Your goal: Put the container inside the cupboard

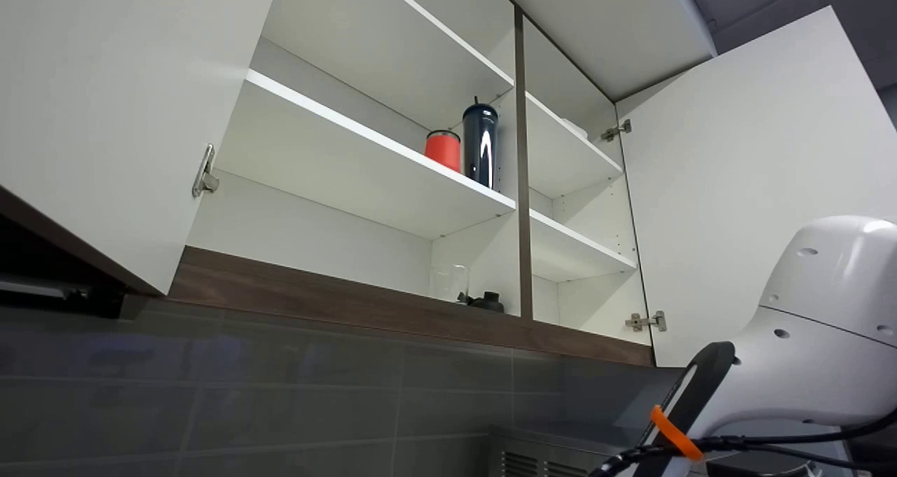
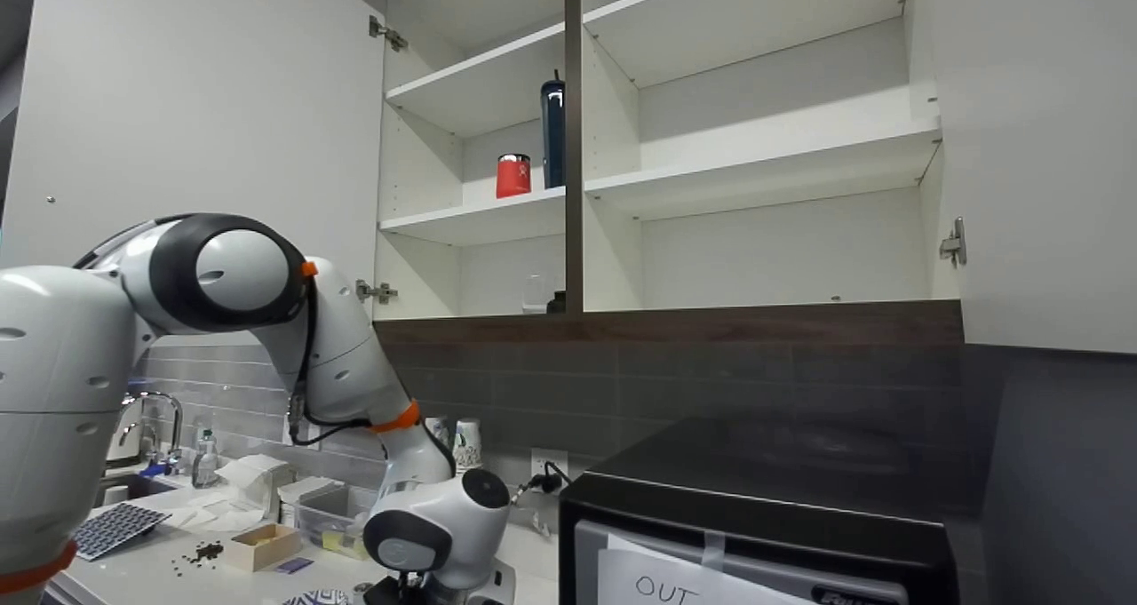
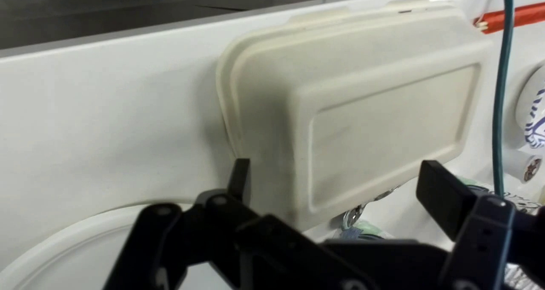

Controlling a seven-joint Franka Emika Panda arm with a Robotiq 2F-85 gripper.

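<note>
The container (image 3: 383, 132), an off-white rectangular tub with rounded corners and a raised flat panel facing up, lies on the white counter in the wrist view. It does not show in the exterior views. My gripper (image 3: 340, 181) is open, with nothing held. Its two black fingers stand apart over the container's near end, one by the side wall and one by the lower edge; I cannot tell if they touch it. In an exterior view my gripper (image 2: 400, 592) is mostly cut off at the bottom. The cupboard (image 1: 364, 134) stands open in both exterior views (image 2: 764, 171), high above the counter.
A red cup (image 1: 443, 150) and a dark bottle (image 1: 481, 144) stand on a cupboard shelf. A clear glass (image 1: 449, 282) stands below. Open doors (image 2: 1048, 161) stick out at both sides. A black oven (image 2: 755, 489), a round plate (image 3: 98, 243) and a teal cable (image 3: 502, 90) are nearby.
</note>
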